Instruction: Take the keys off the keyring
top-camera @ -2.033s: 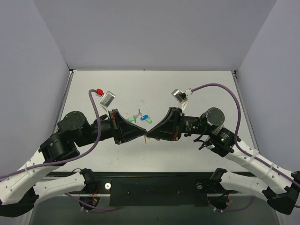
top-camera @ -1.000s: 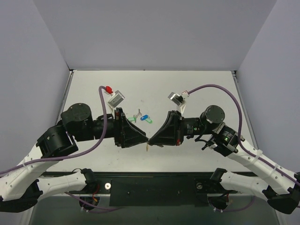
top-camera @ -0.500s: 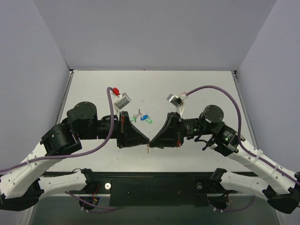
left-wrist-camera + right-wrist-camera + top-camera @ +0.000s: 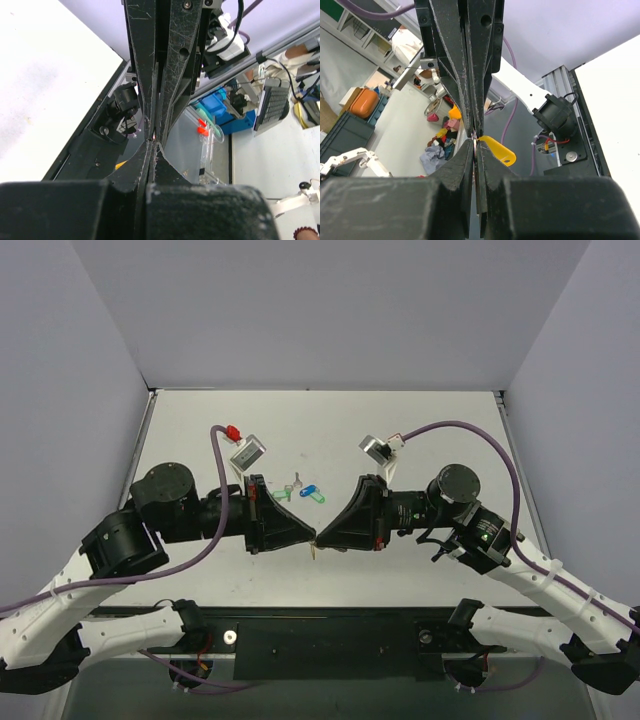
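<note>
Both grippers meet tip to tip above the near middle of the table. My right gripper (image 4: 321, 537) (image 4: 475, 139) is shut on a thin flat strip of silver metal, one of the keys (image 4: 476, 150), which runs down between its jaws. The yellow tag of the keyring (image 4: 499, 151) hangs off those tips and shows as a small yellow sliver (image 4: 316, 551) under the joint. My left gripper (image 4: 311, 536) (image 4: 154, 141) is shut, its tips pressed to a small metal glint at the ring. The ring itself is too small and too hidden to make out.
A green key tag (image 4: 281, 495) and a blue key tag (image 4: 311, 494) with small keys lie on the white table (image 4: 420, 430) just behind the grippers. Grey walls close the table on three sides. Purple cables loop over both arms.
My left gripper has stayed shut at the tip of the right one. The right gripper stayed shut and shifted only slightly, with the tag hanging below.
</note>
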Motion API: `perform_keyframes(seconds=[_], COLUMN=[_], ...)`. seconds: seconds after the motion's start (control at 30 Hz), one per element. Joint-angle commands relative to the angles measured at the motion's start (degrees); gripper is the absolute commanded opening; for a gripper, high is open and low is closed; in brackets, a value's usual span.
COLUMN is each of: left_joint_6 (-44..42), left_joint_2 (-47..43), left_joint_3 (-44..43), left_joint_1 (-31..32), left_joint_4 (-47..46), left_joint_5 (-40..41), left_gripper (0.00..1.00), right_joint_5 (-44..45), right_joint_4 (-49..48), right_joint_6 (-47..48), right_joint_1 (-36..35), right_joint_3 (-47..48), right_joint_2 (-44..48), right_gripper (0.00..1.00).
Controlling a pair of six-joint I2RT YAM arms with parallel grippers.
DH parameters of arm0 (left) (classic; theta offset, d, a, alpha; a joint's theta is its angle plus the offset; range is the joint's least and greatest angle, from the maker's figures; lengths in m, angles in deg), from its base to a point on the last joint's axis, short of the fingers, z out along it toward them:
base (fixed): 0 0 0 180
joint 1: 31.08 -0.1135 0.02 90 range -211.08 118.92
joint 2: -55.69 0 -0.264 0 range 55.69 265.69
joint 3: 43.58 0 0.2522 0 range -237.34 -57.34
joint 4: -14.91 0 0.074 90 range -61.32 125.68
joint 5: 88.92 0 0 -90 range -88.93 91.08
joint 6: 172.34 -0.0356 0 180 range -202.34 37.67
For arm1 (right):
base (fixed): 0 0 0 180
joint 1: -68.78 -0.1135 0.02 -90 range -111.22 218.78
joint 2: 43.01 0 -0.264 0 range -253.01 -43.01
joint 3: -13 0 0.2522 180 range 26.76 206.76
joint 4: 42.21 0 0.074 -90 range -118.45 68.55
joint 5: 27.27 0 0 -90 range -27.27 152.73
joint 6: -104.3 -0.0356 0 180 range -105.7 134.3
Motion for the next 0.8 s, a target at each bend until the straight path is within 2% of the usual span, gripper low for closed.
perform_keyframes(seconds=[0.0, 0.33, 0.77], left_joint_6=[2.7, 6.4, 9.9], left_joint_2=[-2.3, -7.0, -10.3], left_joint_3=[0.9, 6.1, 10.2], left_joint_1=[0.1, 0.1, 0.1], left_joint_4=[-6.6, -11.2, -15.2], left_joint_5=[3.9, 10.6, 17.1], left_gripper=[0.00, 0.00, 0.00], right_joint_5=[2.7, 8.0, 10.6], right_joint_4=[-4.7, -7.3, -12.0], right_joint_6=[0.5, -0.6, -4.1], right_joint_1=[-0.2, -0.2, -0.2], right_joint_3=[1.9, 1.9, 1.9], right_joint_2=[-0.1, -0.8, -3.0], right_gripper=[0.00, 0.00, 0.00])
